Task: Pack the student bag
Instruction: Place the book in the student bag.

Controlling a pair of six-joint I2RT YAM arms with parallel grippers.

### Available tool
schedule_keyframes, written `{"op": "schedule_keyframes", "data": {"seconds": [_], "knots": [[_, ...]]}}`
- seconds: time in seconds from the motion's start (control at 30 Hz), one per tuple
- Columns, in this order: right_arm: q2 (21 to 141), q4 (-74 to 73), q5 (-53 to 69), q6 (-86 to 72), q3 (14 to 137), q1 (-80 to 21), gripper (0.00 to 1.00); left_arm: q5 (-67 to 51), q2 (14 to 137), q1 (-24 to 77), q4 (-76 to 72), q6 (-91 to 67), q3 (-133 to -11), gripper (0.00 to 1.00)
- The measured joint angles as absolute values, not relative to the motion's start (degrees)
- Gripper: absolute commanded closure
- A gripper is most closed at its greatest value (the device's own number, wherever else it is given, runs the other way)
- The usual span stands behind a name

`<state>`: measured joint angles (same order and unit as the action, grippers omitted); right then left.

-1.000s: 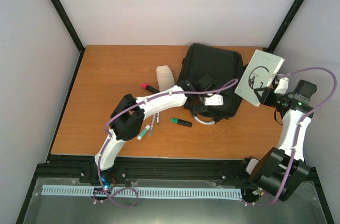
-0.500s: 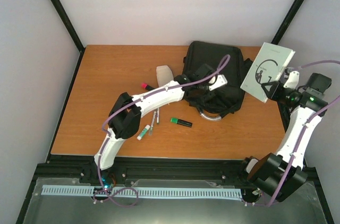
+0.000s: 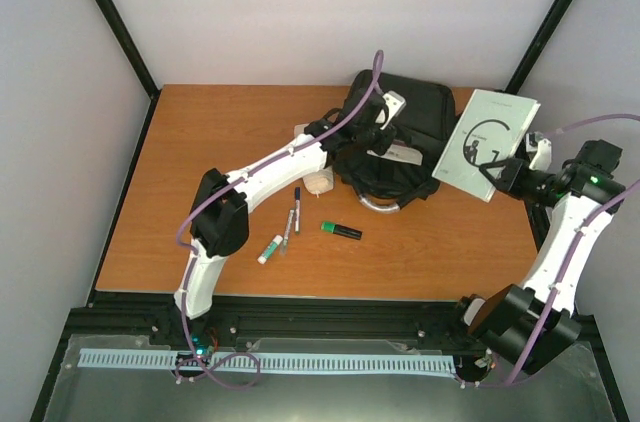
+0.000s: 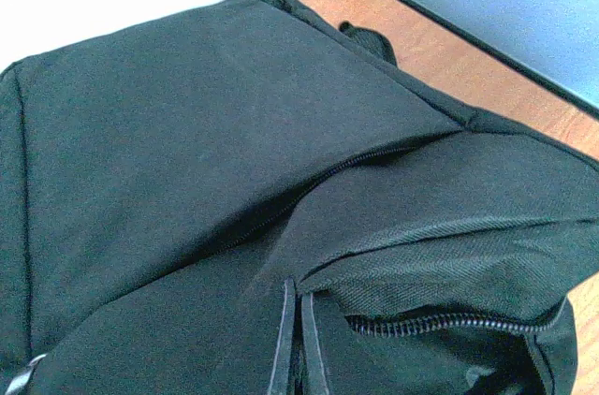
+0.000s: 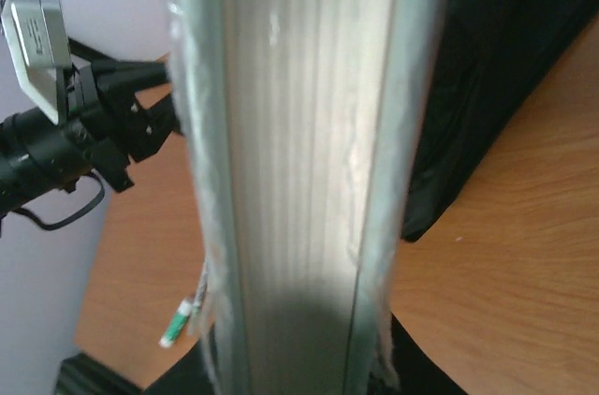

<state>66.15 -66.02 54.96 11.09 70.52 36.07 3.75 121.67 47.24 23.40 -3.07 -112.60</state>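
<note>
Bag point(image 3: 425, 117) lies at the tabletop's point(image 3: 200, 162) far edge. Left pincer point(image 3: 392, 145), clenched, sits at its mouth. Right pincer point(image 3: 510, 174) grips a book point(image 3: 485, 142) aloft beside it. The next move is likely to hold the opening wide and slide the book in.

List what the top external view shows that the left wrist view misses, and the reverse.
Only the top external view: the white book held up in the right gripper, and a green highlighter and pens lying on the table. Only the left wrist view: a close look at zip teeth that seem partly open, and the left gripper's two dark, closed fingers at the bottom edge. Both: the black student bag and the wooden table.
</note>
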Motion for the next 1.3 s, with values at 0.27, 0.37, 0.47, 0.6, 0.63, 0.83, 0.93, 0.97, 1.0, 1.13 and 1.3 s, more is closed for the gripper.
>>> {"op": "schedule_keyframes", "data": {"seconds": [0.27, 0.37, 0.47, 0.6, 0.63, 0.83, 0.93, 0.97, 1.0, 1.13, 1.3], "knots": [[68.1, -70.1, 60.9, 12.2, 65.2, 34.8, 0.97, 5.7, 122.6, 46.9, 23.3, -7.6, -116.8, 0.99], [68.1, -71.4, 60.9, 12.1, 64.3, 31.2, 0.97, 6.4, 123.3, 46.9, 23.1, -8.8, -118.3, 0.99], [67.5, -72.6, 61.7, 12.2, 63.5, 26.9, 0.97, 6.9, 123.6, 46.7, 23.1, -9.9, -118.3, 0.99], [67.0, -74.5, 61.7, 11.6, 61.2, 22.3, 0.97, 7.3, 124.3, 46.7, 23.2, -11.0, -118.3, 0.99], [67.0, -74.7, 61.5, 11.3, 60.7, 21.1, 0.97, 7.3, 124.4, 46.7, 23.2, -11.2, -118.3, 0.99], [67.1, -77.5, 60.9, 9.1, 59.7, 13.2, 0.97, 7.3, 124.6, 46.7, 22.5, -12.0, -118.4, 0.99], [67.1, -77.8, 61.0, 7.6, 58.2, 10.7, 0.97, 7.3, 124.6, 46.7, 22.5, -12.1, -118.4, 0.99], [67.1, -77.8, 61.0, 7.1, 57.5, 10.1, 0.97, 7.3, 124.6, 46.7, 22.4, -12.1, -118.4, 0.99], [67.1, -77.7, 61.0, 6.5, 56.8, 9.8, 0.97, 7.3, 124.6, 46.7, 22.4, -12.1, -118.4, 0.99], [67.4, -76.4, 61.5, 4.6, 54.7, 9.0, 0.97, 7.0, 124.6, 46.7, 22.4, -12.1, -118.4, 0.99], [70.8, -74.1, 63.0, 4.6, 54.3, 8.6, 0.97, 6.2, 124.6, 46.7, 22.4, -13.5, -118.4, 0.99]]}}
